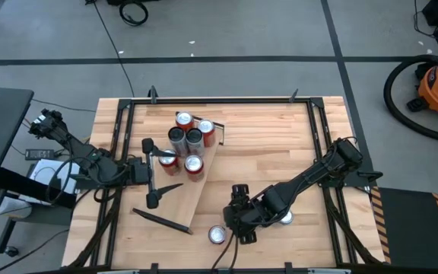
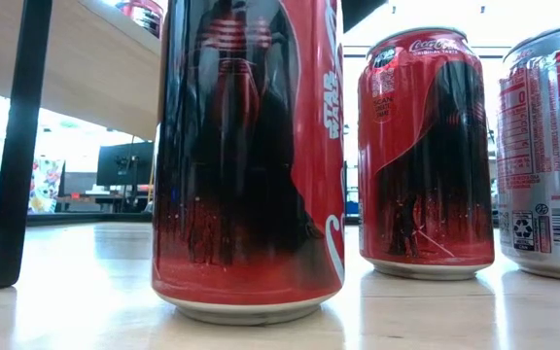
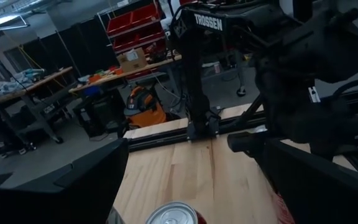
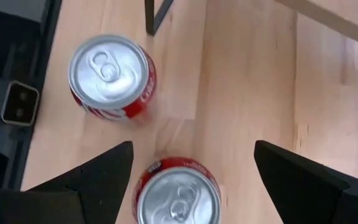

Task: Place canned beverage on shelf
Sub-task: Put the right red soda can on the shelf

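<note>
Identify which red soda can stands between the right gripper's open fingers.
The red aluminium can centred between the right gripper's fingers; the other red can stands clear, beyond one fingertip.

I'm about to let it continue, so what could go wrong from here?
The open right gripper hovers over one can; a second can stands close and could be knocked. The shelf already carries clustered cans, with the open left gripper beside them, so the drop-off looks tight.
</note>
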Controlling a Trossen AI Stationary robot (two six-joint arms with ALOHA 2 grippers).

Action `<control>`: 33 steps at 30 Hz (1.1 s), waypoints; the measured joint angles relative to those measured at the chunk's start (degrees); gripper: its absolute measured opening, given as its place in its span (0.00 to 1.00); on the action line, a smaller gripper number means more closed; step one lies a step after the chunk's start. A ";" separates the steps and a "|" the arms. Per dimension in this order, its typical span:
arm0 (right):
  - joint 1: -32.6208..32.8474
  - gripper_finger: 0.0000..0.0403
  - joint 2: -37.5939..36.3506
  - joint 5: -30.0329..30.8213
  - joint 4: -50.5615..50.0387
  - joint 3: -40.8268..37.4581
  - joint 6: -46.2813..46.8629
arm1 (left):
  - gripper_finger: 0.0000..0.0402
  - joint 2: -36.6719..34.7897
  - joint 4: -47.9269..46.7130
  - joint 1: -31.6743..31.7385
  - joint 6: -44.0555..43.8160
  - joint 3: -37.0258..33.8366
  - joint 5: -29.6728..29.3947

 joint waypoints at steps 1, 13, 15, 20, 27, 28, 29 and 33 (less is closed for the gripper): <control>0.03 0.86 0.00 0.00 -0.67 0.00 -0.06 | 0.96 0.00 0.10 0.00 -0.02 0.00 0.00; -0.03 0.87 1.82 -1.85 -2.25 -0.21 -1.47 | 0.96 0.00 -0.01 0.00 -0.02 0.00 -0.04; -0.07 0.87 2.94 -2.87 -2.13 -0.20 -1.96 | 0.96 0.00 -0.08 0.00 -0.02 0.00 -0.04; -0.22 0.87 4.43 -4.72 -3.30 -0.13 -2.79 | 0.96 0.02 -0.17 0.00 -0.04 0.00 -0.07; -1.87 0.86 5.23 -4.84 -5.90 -0.20 2.26 | 0.96 0.02 -0.15 0.00 -0.04 0.00 -0.09; -2.28 0.86 5.40 -4.93 -6.17 -0.20 3.35 | 0.96 0.02 -0.10 0.00 -0.04 0.00 -0.10; -2.62 0.86 5.54 -4.88 -6.33 -0.20 4.50 | 0.96 0.02 -0.12 0.00 -0.04 0.00 -0.09; -4.42 0.84 5.66 -3.01 -8.24 -0.19 14.34 | 0.96 0.02 -0.15 0.00 -0.04 0.00 -0.09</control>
